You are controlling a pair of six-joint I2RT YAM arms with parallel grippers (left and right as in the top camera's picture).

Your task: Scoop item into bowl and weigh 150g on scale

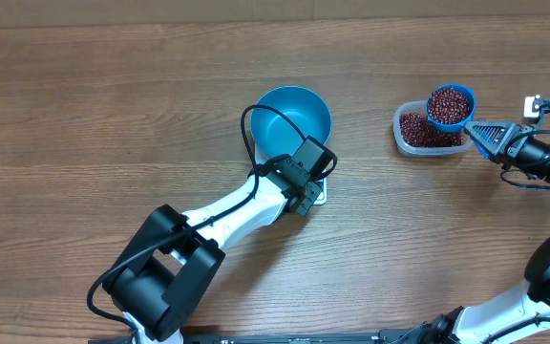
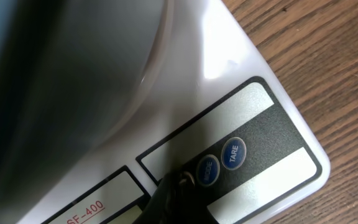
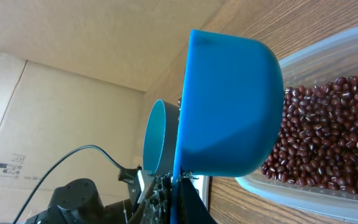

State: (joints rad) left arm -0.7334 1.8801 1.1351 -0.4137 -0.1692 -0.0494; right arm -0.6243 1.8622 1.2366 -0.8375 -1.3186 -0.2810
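Most of the scale [image 2: 229, 50] hides under the bowl [image 1: 304, 113] and closed left gripper [image 2: 180, 183]; right gripper [image 1: 490, 137] clamps the heaped scoop [image 3: 229, 106].

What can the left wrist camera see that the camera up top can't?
Only the left wrist view: the writing on the scale, with its TARE button and MODE button, and the left claw right beside MODE.
Only the overhead view: the tub of beans, the full scoop held by the right claw, and the blue inside of the bowl.
Both: the scale, the left claw and the wooden table.
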